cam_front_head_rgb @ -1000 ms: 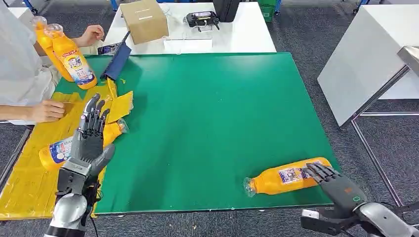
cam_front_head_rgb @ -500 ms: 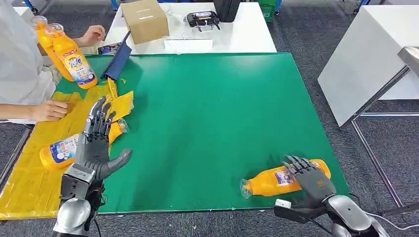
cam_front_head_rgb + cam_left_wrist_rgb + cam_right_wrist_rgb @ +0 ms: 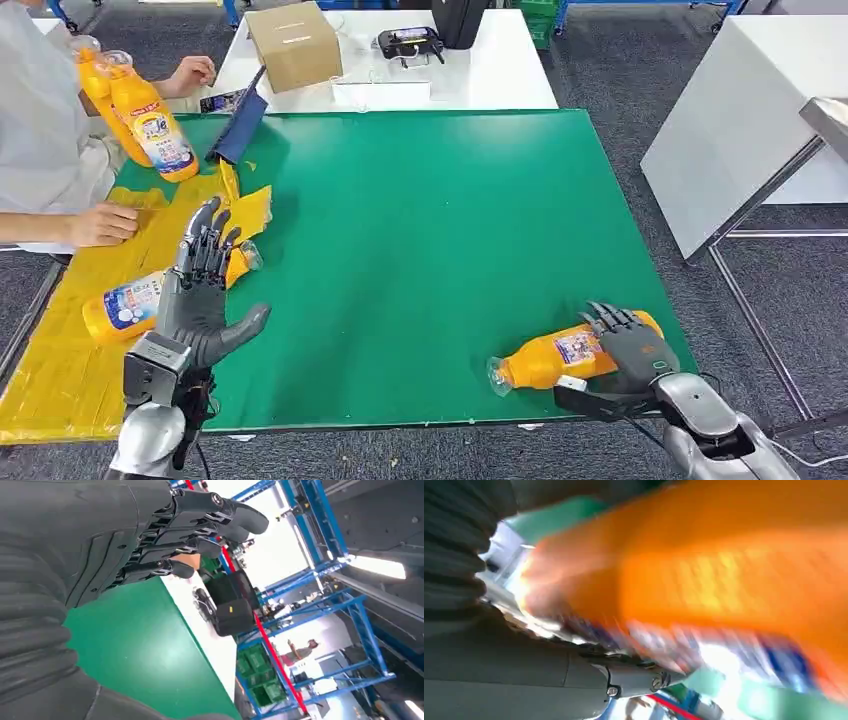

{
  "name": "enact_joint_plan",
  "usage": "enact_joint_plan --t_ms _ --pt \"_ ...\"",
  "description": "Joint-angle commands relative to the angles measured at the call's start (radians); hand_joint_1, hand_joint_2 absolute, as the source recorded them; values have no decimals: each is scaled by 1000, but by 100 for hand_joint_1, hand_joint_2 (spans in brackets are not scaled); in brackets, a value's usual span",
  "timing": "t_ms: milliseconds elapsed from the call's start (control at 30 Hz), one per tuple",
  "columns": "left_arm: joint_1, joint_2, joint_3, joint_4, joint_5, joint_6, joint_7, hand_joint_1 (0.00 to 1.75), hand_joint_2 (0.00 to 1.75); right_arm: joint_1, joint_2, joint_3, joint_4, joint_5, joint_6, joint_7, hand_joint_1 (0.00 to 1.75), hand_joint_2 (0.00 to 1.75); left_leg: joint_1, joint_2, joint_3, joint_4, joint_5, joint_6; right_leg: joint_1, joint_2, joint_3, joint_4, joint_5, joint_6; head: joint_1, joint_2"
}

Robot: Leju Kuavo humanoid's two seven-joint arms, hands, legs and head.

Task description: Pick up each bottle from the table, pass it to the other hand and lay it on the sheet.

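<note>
Right hand [image 3: 632,350] is draped over the fat end of the bottle [image 3: 560,361], fingers curled across the top of it and a thumb tucked under, so it grips rather than merely touches; the blurred wrist view is all orange body and label pressed close to the palm, which fits a grasp. The bottle lies on its side near the front right corner of the green bench [image 3: 430,230], neck pointing toward the middle, and whether it has left the surface I cannot tell. That end-on hold looks deliberate: it leaves the neck end free for the other hand to take at the pass. Over on the other side, the left hand [image 3: 200,290] is up and spread, fingers apart, thumb out wide, nothing in it, palm turned inward as if set to receive. Just beyond it a second bottle [image 3: 130,305] lies on the yellow sheet [image 3: 60,370], which covers the bench's left edge. A person's hand [image 3: 100,224] rests on that sheet, perhaps pinning it flat, and two bottles [image 3: 140,120] stand upright by the far left corner.
</note>
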Motion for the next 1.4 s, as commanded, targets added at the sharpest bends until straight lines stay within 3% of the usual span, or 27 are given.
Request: enact_joint_plan --t_ms 33,133,167,233,267,300,367,500,567,700,767,867,1033,1167,1300,1400 --pt "-45 -3 -51 93 27 0 -6 0 175 -82 20 49 255 -51 23 -68 175 175 3 -6 5 -1 -1 0 2 0 7 -3 -2 -2 0 0" --pt "-31 -2 -57 75 28 -2 -7 0 175 -104 43 64 234 -40 -12 -71 175 175 3 -6 7 -2 -2 -1 2 1 11 -5 -3 0 0 0" --pt "-21 -2 -59 62 27 -5 -5 0 175 -100 84 41 203 -54 -154 -114 175 175 3 -3 8 -2 -1 1 2 4 12 -6 -2 -1 0 0" --pt "11 7 -92 28 30 -83 25 0 175 -67 260 -68 36 -207 -330 -222 175 175 3 0 8 -2 -2 1 2 6 12 -6 -1 -1 1 0" --pt "21 0 -105 24 21 -94 26 0 175 -50 328 -98 -53 -249 -330 -245 175 175 4 2 9 -3 -2 1 3 8 16 -7 0 -1 0 0" --pt "24 -2 -116 27 15 -91 25 0 175 -42 336 -77 -114 -226 -301 -190 175 175 4 2 10 -4 -2 1 3 9 24 -8 1 0 1 0" --pt "22 -2 -120 30 12 -88 25 0 175 -36 333 -71 -136 -223 -293 -173 175 175 3 7 8 -1 -3 0 3 13 21 -4 1 2 1 0" --pt "17 2 -119 33 12 -86 25 0 175 -28 315 -84 -128 -239 -294 -182 175 175 2 2 5 -1 -3 0 2 6 17 -2 0 1 -5 0" --pt "12 -2 -134 45 2 -92 25 0 175 -19 408 -163 -167 -412 -403 -328 175 175 3 -3 3 0 0 1 3 0 17 -3 -1 2 -3 0" --pt "-27 -12 -227 168 -78 -62 55 0 175 -1 544 -154 -372 -676 -424 -382 175 175 3 -1 0 0 -2 1 3 2 16 -2 -2 1 -2 0" --pt "-41 -21 -250 229 -79 -41 52 0 175 -10 567 -126 -392 -740 -446 -374 175 175 2 -3 0 0 -1 0 2 1 15 -1 -3 1 -2 0" --pt "-49 -29 -264 272 -76 -3 42 0 175 -39 586 -91 -324 -854 -411 -362 175 175 2 -3 -2 -1 0 1 2 -1 13 -2 -2 2 -3 0" --pt "-53 -36 -268 247 -106 77 37 0 175 -92 650 11 -73 -896 -324 -355 175 175 4 -1 -1 -1 -1 1 3 1 14 -4 -1 2 -2 0" --pt "-58 -36 -277 244 -106 83 40 0 175 -106 663 28 -25 -922 -316 -365 175 175 4 0 1 -1 -2 0 4 5 15 -3 -1 0 -3 0" --pt "-69 -38 -312 235 -111 109 13 0 175 -182 697 101 146 -972 -220 -334 175 175 3 -1 -2 -1 -1 1 3 2 13 -3 -1 1 -3 0" --pt "-80 -33 -332 225 -94 124 12 0 175 -215 724 168 228 -961 -224 -359 175 175 3 1 -1 -1 -1 1 3 4 12 -3 -1 1 -2 0"
